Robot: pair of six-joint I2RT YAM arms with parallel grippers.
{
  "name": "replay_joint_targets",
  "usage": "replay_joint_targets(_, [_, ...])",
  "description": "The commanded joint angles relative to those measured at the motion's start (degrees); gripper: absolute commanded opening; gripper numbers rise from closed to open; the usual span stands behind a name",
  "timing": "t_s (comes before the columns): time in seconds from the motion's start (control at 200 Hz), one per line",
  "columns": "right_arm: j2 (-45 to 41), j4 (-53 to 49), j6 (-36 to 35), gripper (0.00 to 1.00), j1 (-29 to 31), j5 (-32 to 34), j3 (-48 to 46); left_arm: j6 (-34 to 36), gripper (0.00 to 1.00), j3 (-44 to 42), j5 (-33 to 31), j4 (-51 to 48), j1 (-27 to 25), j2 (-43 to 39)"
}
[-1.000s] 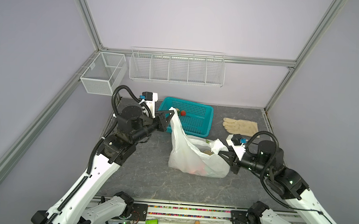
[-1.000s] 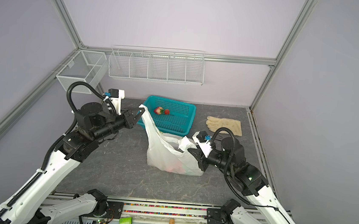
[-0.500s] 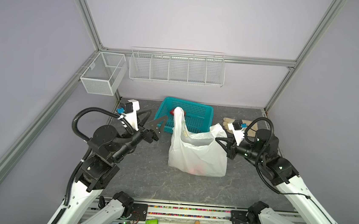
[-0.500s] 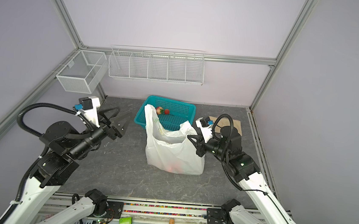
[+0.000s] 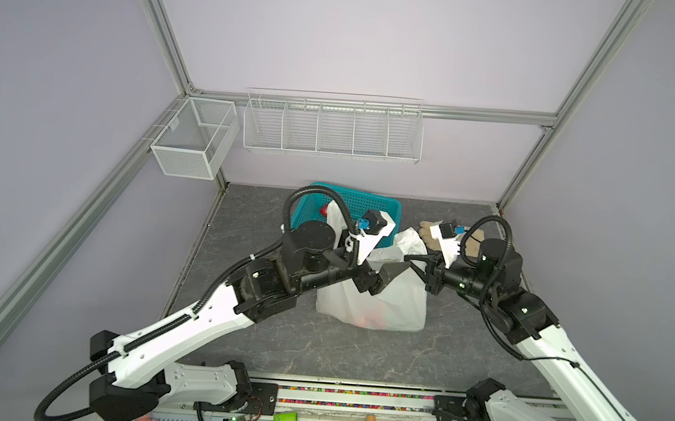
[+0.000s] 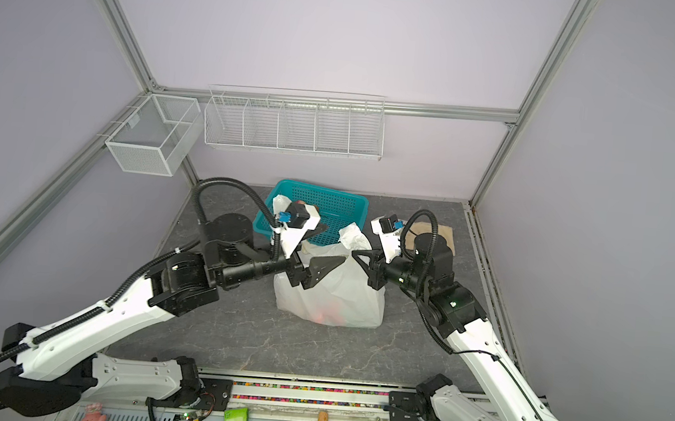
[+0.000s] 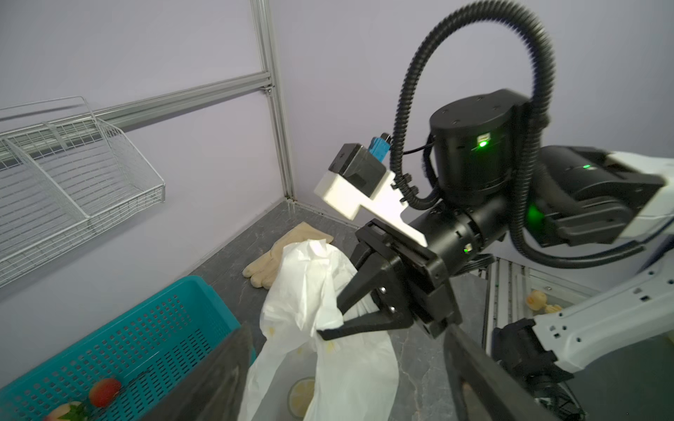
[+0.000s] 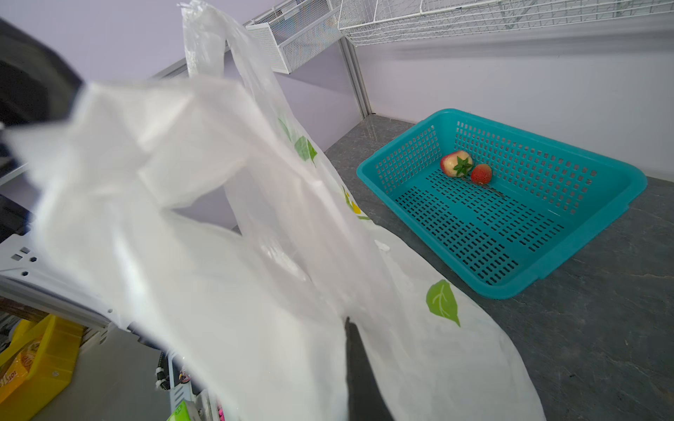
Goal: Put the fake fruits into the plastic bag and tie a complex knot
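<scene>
Bag (image 5: pixel 398 308) upright — right fingers (image 7: pixel 364 323) pinch its handle, left fingers (image 5: pixel 391 272) spread.

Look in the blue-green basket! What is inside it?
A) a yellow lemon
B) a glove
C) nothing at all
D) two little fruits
D: the right wrist view shows the teal basket holding a red-and-cream strawberry and a smaller red fruit side by side, while the glove lies on the table outside it.
</scene>
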Motion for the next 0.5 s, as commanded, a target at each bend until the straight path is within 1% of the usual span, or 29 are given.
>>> replay_joint_targets(0.0, [-0.61,2.38,1.29,0.09,-0.39,-1.54,0.82,5.21,0.82,4.33,-3.87,-1.39,-0.17,2.57])
replay_joint_targets(0.075, [-0.49,2.66,1.59,0.09,-0.33,-2.18,0.62,5.75,0.79,6.05,-4.13,-2.3,-0.16,4.9])
replay_joint_targets(0.155, [-0.38,2.84,1.74,0.09,-0.33,-2.38,0.43,6.23,0.69,6.82,-4.14,-1.84,-0.16,6.68])
replay_joint_targets(0.36, [-0.31,3.28,1.22,0.09,-0.38,-2.41,0.25,5.65,0.41,8.04,-2.79,-1.58,0.49,9.37])
replay_joint_targets(0.4, [-0.21,3.22,1.03,0.09,-0.39,-2.39,0.25,5.11,0.36,8.13,-1.57,-1.12,0.98,9.48])
replay_joint_targets(0.495, [-0.03,2.16,-0.72,0.11,-0.38,-2.05,0.57,2.86,0.18,8.13,2.58,-0.47,2.64,9.17])
